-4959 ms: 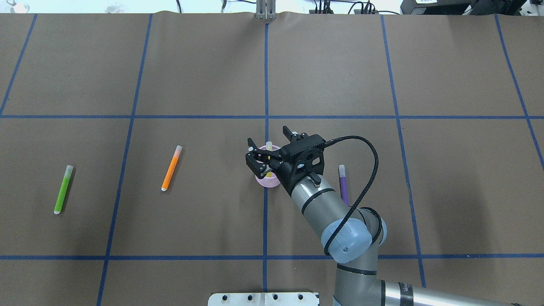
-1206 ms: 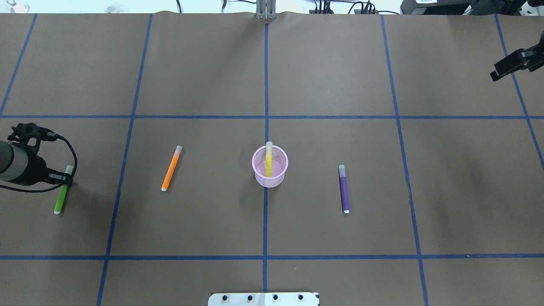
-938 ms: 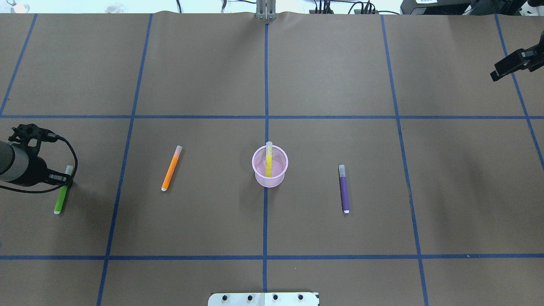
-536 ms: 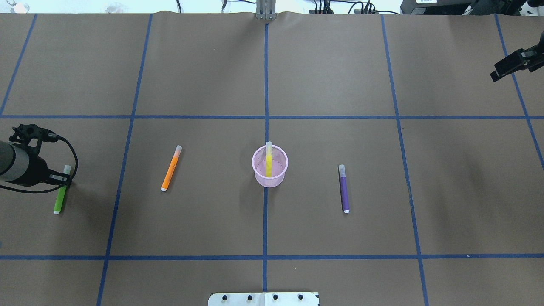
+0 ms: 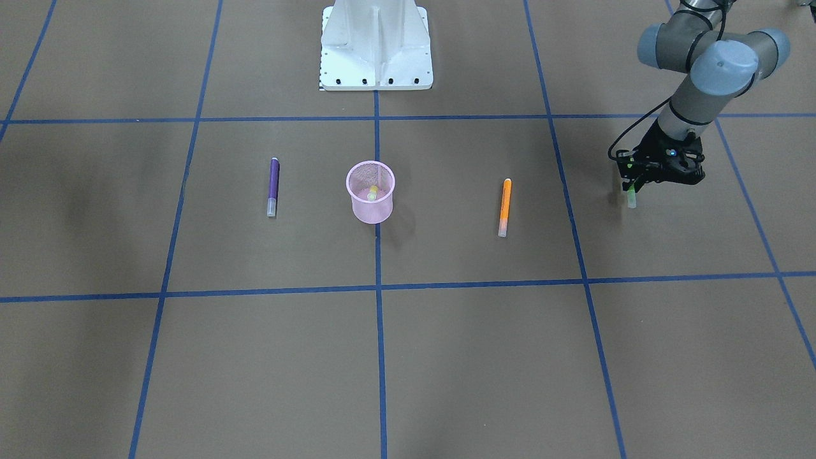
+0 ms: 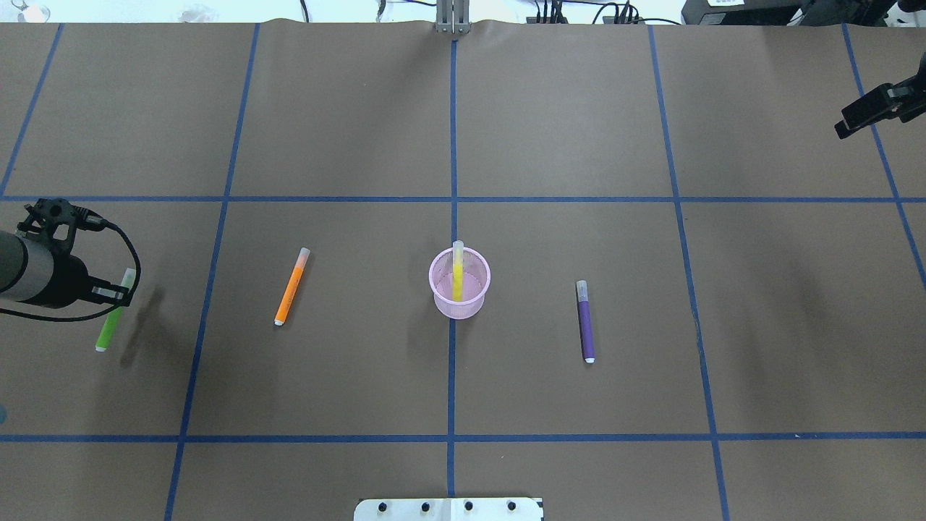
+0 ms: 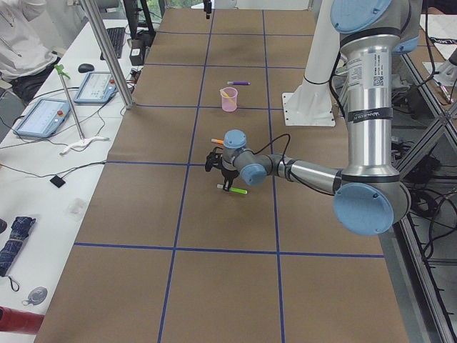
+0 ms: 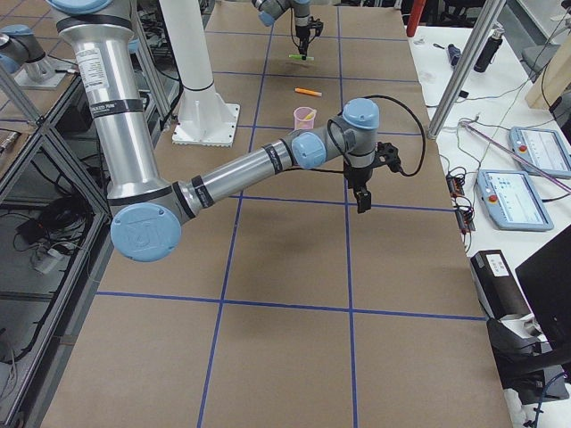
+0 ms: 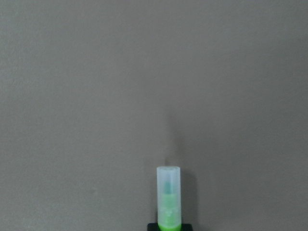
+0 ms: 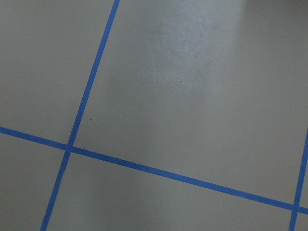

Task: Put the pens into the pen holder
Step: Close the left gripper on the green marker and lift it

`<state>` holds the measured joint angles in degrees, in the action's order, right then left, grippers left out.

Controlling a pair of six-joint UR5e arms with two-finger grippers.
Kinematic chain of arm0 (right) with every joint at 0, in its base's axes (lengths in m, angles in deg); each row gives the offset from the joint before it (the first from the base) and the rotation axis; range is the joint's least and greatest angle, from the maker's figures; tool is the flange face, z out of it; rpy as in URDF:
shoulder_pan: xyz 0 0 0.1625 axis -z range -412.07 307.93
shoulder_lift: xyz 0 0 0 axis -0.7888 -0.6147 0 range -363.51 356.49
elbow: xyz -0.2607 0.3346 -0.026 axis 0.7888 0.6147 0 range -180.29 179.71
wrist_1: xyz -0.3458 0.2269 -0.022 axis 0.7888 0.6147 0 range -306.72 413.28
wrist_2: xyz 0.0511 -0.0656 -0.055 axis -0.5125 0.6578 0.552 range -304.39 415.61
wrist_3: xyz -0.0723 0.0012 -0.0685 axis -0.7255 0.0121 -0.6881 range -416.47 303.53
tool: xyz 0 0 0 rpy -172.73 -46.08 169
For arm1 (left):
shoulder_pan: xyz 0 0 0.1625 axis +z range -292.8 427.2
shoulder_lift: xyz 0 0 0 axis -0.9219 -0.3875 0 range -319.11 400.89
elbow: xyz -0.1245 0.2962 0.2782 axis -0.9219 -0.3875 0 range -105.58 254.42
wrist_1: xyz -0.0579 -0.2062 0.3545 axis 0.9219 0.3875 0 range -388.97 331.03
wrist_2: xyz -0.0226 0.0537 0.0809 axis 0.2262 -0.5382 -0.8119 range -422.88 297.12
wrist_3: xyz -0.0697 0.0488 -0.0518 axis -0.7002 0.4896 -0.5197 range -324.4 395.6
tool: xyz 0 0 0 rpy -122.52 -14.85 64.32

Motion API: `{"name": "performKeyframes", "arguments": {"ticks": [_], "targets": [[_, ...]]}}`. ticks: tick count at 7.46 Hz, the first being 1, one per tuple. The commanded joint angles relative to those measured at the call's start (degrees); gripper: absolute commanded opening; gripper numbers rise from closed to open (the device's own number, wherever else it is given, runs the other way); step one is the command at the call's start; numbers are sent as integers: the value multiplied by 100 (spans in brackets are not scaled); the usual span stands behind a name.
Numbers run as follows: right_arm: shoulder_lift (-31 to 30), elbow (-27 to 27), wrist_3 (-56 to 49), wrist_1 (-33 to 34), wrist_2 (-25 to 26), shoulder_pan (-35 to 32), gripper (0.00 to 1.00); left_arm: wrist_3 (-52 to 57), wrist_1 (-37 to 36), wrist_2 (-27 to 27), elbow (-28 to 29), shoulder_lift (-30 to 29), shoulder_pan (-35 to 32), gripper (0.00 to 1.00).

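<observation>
Pinching tight, the left claw [image 6: 116,295] holds the green pen [image 6: 108,329] at the left edge of the table [image 6: 579,108]. It grips the pen just behind the pale cap [image 9: 168,180], which sticks out past the claw on the far side. The pen hangs clear of the table, roughly level, and its shadow [image 6: 137,333] falls on the surface just to its right.

The holder [image 6: 460,293] stands upright in the middle of the table, on the blue centre line [image 6: 453,145]. The yellow pen [image 6: 457,273] stands inside it, leaning, with its pale end poking over the far rim. The orange pen [image 6: 291,286] lies flat to the left of the holder, between it and the green pen, touching neither. The purple pen [image 6: 584,322] lies flat to the right of the holder, apart from it. Both lie with their pale ends toward the far side.

The right claw [image 6: 850,123] hangs over the far right edge of the table, well apart from every pen and from the holder. Whether it is spread or pressed together cannot be told. Its wrist view shows only bare table crossed by blue tape lines [image 10: 168,173]
</observation>
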<state>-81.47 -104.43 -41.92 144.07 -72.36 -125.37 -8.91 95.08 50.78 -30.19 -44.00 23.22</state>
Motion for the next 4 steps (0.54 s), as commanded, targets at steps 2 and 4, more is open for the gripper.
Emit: {"name": "performKeyframes", "arguments": {"ticks": [2, 4], "targets": [[0, -19, 21, 0, 0, 0, 100, 784, 819, -292, -465, -1171, 3, 0], [0, -27, 30, 0, 0, 0, 100, 391, 1040, -301, -394, -2045, 221, 0]]}}
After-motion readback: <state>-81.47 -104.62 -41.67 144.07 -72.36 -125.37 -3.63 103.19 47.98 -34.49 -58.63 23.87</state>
